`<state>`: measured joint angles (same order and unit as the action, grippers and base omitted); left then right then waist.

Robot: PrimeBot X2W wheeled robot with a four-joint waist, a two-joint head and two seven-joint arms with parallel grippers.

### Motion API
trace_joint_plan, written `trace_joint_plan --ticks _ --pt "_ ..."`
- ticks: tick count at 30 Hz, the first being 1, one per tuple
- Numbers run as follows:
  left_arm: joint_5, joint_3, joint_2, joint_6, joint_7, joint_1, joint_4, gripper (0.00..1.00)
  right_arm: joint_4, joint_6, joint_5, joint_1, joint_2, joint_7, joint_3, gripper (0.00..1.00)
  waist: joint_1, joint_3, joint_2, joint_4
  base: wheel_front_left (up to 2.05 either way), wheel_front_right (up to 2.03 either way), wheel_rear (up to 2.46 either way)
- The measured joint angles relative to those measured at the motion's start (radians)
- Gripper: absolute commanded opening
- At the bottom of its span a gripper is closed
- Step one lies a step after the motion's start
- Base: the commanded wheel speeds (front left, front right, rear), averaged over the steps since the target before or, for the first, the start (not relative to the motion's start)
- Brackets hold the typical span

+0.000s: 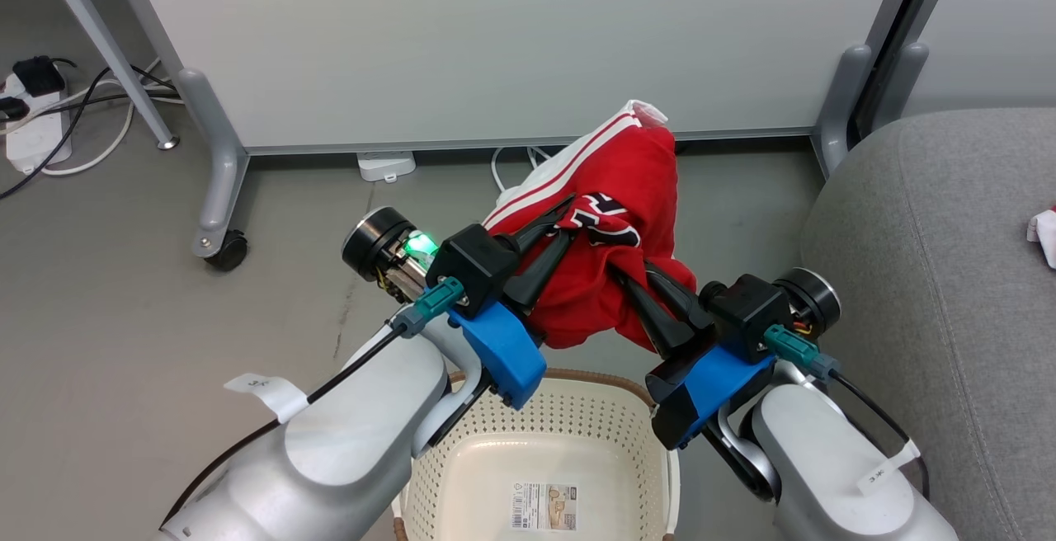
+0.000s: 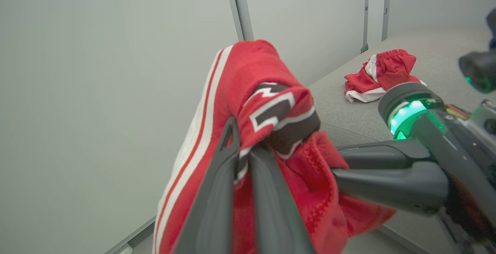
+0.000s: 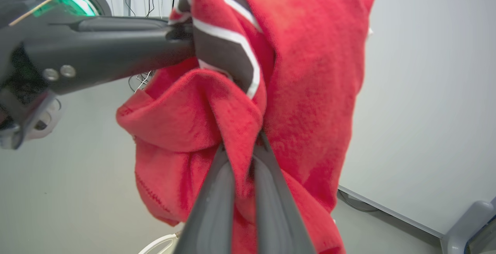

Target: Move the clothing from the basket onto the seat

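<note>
A red garment [image 1: 627, 170] with white stripes and a black-and-white patch hangs in the air above the basket [image 1: 594, 382], between my two grippers. My left gripper [image 1: 568, 223] is shut on its left fold, and the left wrist view shows the fingers [image 2: 217, 192] pinching the fabric [image 2: 255, 68]. My right gripper [image 1: 624, 277] is shut on its lower right fold, the cloth [image 3: 317, 52] bunched over its fingers [image 3: 271, 203]. The cream basket shows only its base sticker [image 1: 544, 506]. The grey seat [image 1: 932, 261] lies to the right with another red and white garment [image 2: 381, 74] on it.
A pale partition panel [image 1: 495, 38] on grey caster legs [image 1: 216, 195] stands close behind the held garment. A power strip with cables [image 1: 33, 124] lies on the floor at the far left. White cables [image 1: 503, 174] trail under the panel.
</note>
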<state>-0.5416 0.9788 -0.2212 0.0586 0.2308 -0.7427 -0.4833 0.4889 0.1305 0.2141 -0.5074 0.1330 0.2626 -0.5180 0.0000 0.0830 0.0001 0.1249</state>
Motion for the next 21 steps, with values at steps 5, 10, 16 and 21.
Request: trace_joint_plan --ticks 5,10,16,21 --pt "-0.003 0.002 0.000 0.000 0.001 -0.002 -0.003 0.00 -0.004 0.000 0.002 0.000 0.002 0.000 -0.003 0.00 0.0000 -0.001 0.0000 0.000 0.00 0.00 0.00" --pt "-0.012 0.004 0.001 -0.001 0.001 -0.002 -0.008 0.09 -0.010 0.000 0.002 0.000 0.003 0.000 -0.004 0.00 0.0000 -0.001 0.0000 -0.001 0.00 0.00 0.00" --pt "-0.020 0.002 0.003 -0.010 0.002 -0.002 -0.009 1.00 -0.020 0.000 0.002 0.001 0.004 0.000 0.002 0.00 0.0000 -0.003 0.0000 -0.001 0.00 0.00 0.00" --pt "-0.019 0.002 -0.001 -0.015 0.006 -0.002 -0.006 1.00 -0.027 0.000 0.002 0.002 0.004 0.000 0.013 0.00 0.0000 0.003 0.0000 -0.003 0.00 0.00 0.00"
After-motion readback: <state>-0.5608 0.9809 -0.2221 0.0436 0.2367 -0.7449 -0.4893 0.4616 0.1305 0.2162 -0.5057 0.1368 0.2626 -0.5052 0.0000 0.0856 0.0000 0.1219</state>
